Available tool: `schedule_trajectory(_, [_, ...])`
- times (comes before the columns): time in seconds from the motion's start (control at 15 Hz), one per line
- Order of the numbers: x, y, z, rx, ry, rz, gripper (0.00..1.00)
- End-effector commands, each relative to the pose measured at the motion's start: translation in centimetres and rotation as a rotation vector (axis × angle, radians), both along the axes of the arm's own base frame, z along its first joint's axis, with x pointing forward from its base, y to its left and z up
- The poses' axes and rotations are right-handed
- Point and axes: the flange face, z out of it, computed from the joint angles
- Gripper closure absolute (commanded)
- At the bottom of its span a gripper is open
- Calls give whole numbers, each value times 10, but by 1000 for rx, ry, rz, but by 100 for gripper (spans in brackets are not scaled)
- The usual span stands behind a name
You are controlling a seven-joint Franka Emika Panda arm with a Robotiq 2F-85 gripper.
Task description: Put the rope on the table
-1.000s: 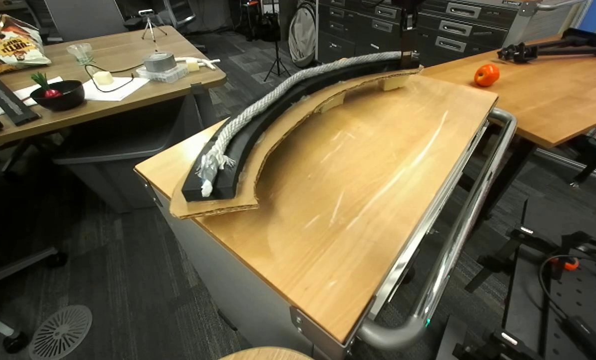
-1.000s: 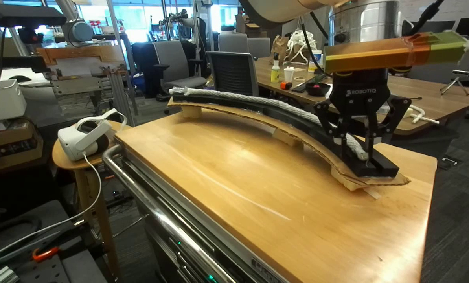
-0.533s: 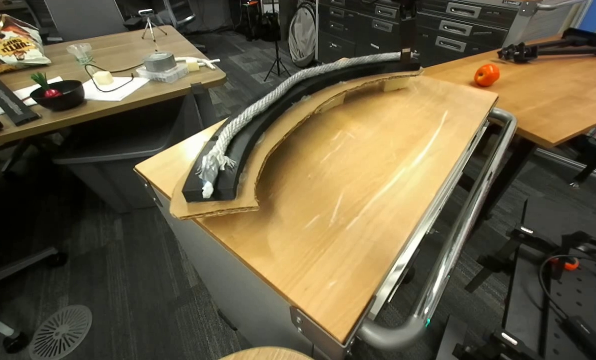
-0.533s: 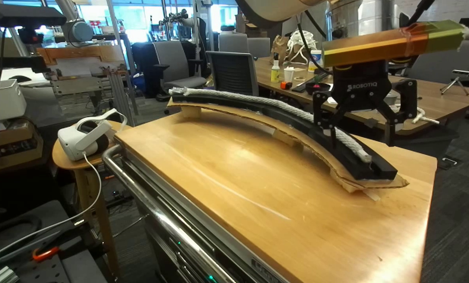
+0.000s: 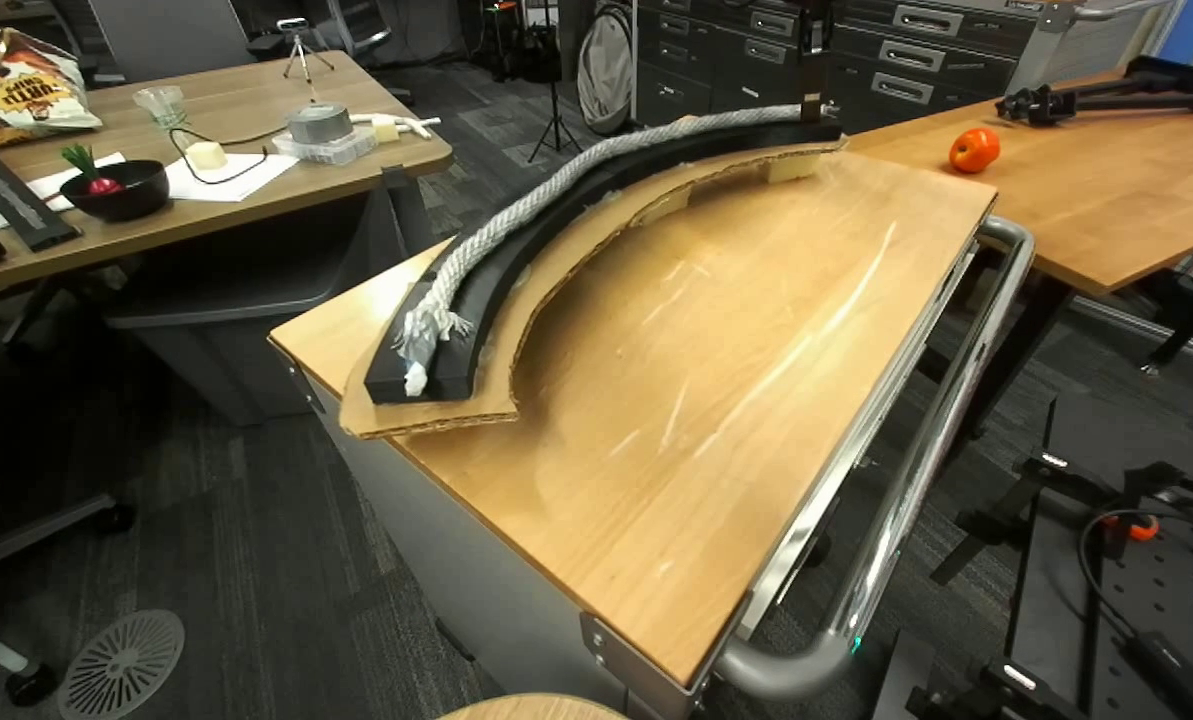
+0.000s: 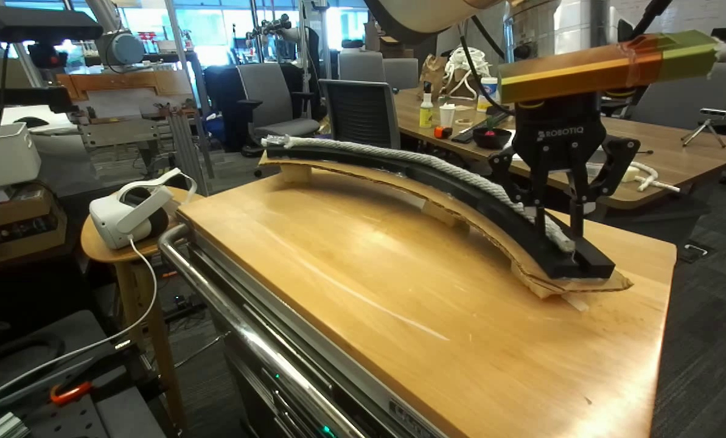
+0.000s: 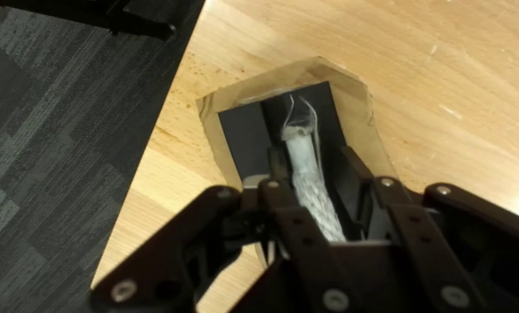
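Light wood table (image 5: 716, 400), rope (image 5: 546, 192) along black strip (image 5: 484, 290) above it, not on bare wood, in an exterior view. Probably limp: apt to snag if lifted by one end. In an exterior view, gripper (image 6: 558, 232) astride rope near an end, jaws partly spread. Wrist view: gap between rope and one finger (image 7: 357, 164), nothing clamped. Could slip off if pinched so near tip; too low, could drag cardboard (image 7: 353, 104).

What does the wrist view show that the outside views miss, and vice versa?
Only the wrist view shows two thin white threads trailing off the thick grey-white rope near the black gripper.
Seen only in both exterior views: the shiny metal tube rail and round black bowl.
All share rope, gripper, glossy brown wooden table and curved black strip.
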Motion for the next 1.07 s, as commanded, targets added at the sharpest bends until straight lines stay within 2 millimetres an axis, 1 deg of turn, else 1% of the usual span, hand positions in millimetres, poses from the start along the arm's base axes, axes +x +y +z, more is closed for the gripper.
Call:
schedule_trajectory(0.0, [0, -1, 10, -6, -8, -2, 87])
schedule_trajectory(0.13, [-1, 0, 10, -9, -8, 1, 93])
schedule_trajectory(0.27, [-2, 2, 6, 1, 1, 3, 86])
schedule_trajectory(0.33, [-4, 4, 3, 11, 10, 2, 87])
schedule_trajectory(0.4, [-7, 6, 3, 17, 18, -4, 85])
schedule_trajectory(0.47, [-13, 9, 3, 19, 22, -15, 86])
schedule_trajectory(0.53, [-22, 13, 5, 9, 30, -39, 86])
schedule_trajectory(0.6, [-35, 19, 7, -15, 3, -101, 87])
schedule_trajectory(0.67, [-44, 24, 9, -23, -19, -142, 87])
schedule_trajectory(0.8, [-69, 36, 12, -31, -41, -249, 88])
schedule_trajectory(1.0, [-102, 53, 12, -45, -61, -363, 87])
